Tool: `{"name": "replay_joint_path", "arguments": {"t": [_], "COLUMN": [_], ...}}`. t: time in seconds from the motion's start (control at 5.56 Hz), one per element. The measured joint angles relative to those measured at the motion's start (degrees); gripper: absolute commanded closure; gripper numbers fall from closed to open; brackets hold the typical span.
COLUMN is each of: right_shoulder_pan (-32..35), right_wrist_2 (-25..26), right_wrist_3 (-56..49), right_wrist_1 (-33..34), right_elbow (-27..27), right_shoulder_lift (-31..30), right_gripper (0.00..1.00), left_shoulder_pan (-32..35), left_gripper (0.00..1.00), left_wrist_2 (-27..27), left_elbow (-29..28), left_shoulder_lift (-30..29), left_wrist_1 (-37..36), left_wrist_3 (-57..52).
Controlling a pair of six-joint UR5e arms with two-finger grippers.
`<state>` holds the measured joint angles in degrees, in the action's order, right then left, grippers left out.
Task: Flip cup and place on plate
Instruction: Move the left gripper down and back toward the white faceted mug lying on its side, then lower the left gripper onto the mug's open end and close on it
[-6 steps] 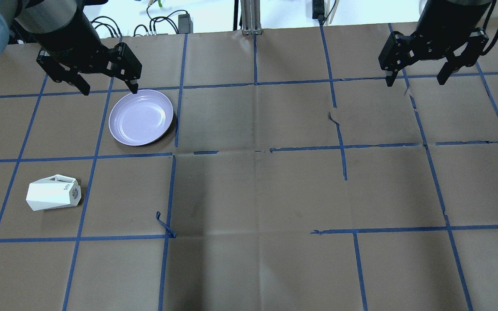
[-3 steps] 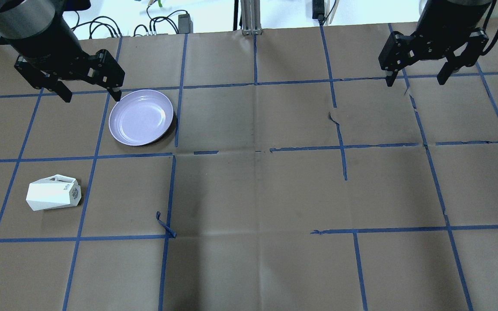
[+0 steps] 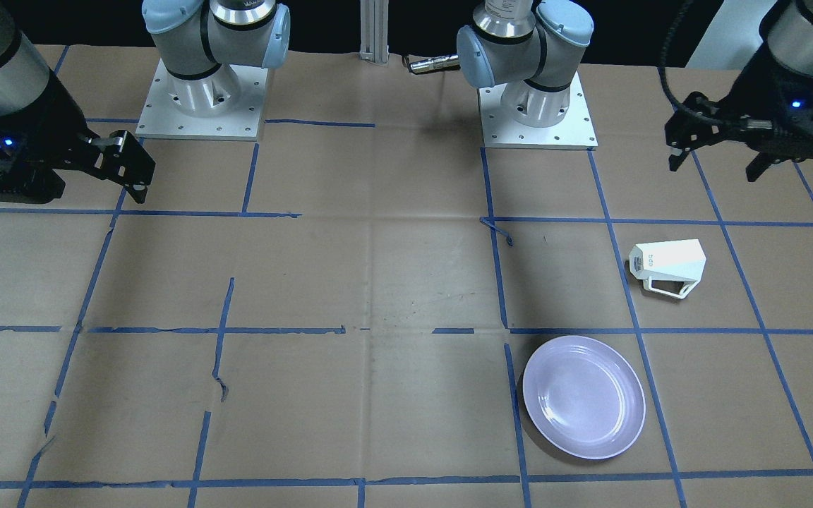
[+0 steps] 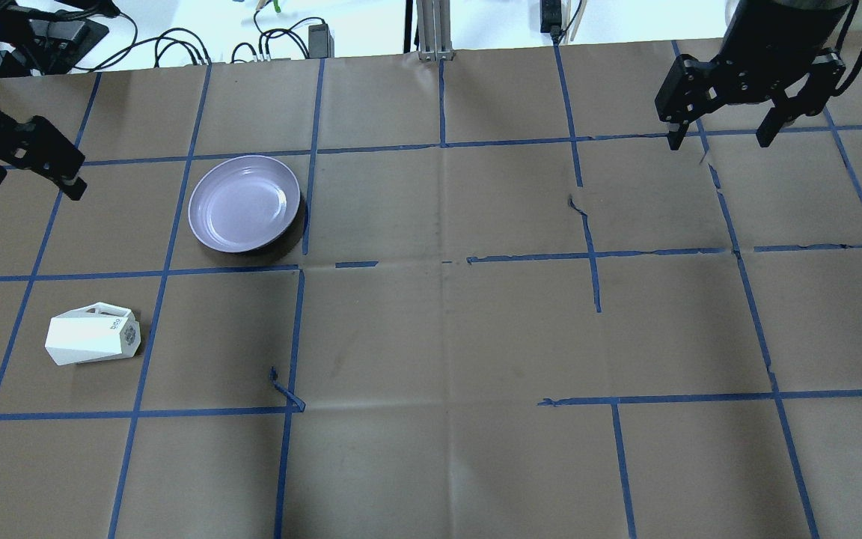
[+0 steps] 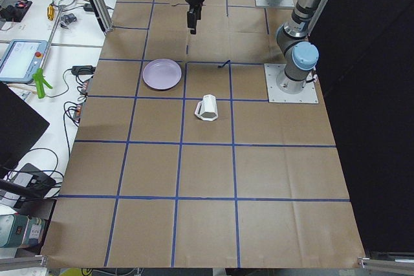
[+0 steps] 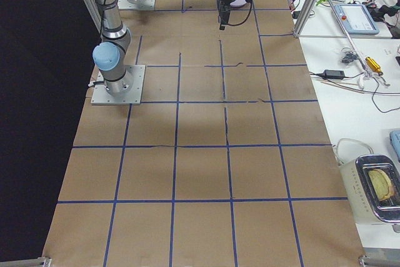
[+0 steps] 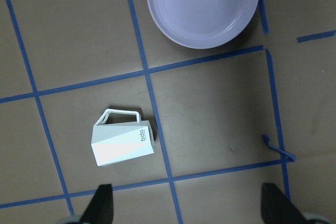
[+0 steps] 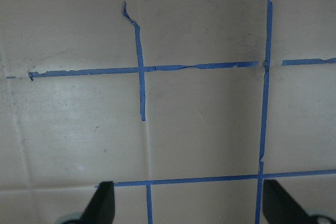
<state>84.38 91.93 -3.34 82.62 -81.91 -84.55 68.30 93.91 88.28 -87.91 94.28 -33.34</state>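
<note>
We find the cup (image 4: 93, 335) lying on its side on the left part of the table (image 4: 431, 337). Its long axis runs across the table, with the mouth toward the left edge, the lettered base toward the centre and the handle (image 4: 105, 308) facing the plate (image 4: 245, 202), which holds nothing. Of the 2 arms, the left gripper (image 4: 33, 180) is far closer; it hangs spread and empty, and the cup lies on its robot side. The right gripper (image 4: 717, 138), likewise spread, is well apart.
</note>
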Motion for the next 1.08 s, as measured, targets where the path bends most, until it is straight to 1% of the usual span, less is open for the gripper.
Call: {"name": "replay_joint_path", "arguments": {"t": [0.18,0.54,0.72,0.9,1.08], "right_shoulder_pan": [0.0,0.0,0.0,0.0,0.0], "right_wrist_2": [0.0,0.0,0.0,0.0,0.0], "right_wrist_3": [0.0,0.0,0.0,0.0,0.0], "right_wrist_1": [0.0,0.0,0.0,0.0,0.0], "right_elbow": [0.0,0.0,0.0,0.0,0.0], "right_shoulder_lift": [0.0,0.0,0.0,0.0,0.0], "right_gripper": [0.0,0.0,0.0,0.0,0.0], "left_shoulder_pan": [-6.82,-20.79,-26.32,-29.65,-31.44], "left_gripper": [0.02,0.01,0.02,0.02,0.02], "left_wrist_2": [-1.97,-10.21,-14.03,-17.97,-21.46], "left_elbow": [0.57,3.34,4.41,4.74,4.82], "left_shoulder_lift": [-0.35,-2.5,-5.25,-8.55,-12.65], "left_wrist_1": [0.48,1.98,2.28,2.6,2.8], "left_wrist_3": [-6.59,-16.16,-20.35,-23.71,-26.78]}}
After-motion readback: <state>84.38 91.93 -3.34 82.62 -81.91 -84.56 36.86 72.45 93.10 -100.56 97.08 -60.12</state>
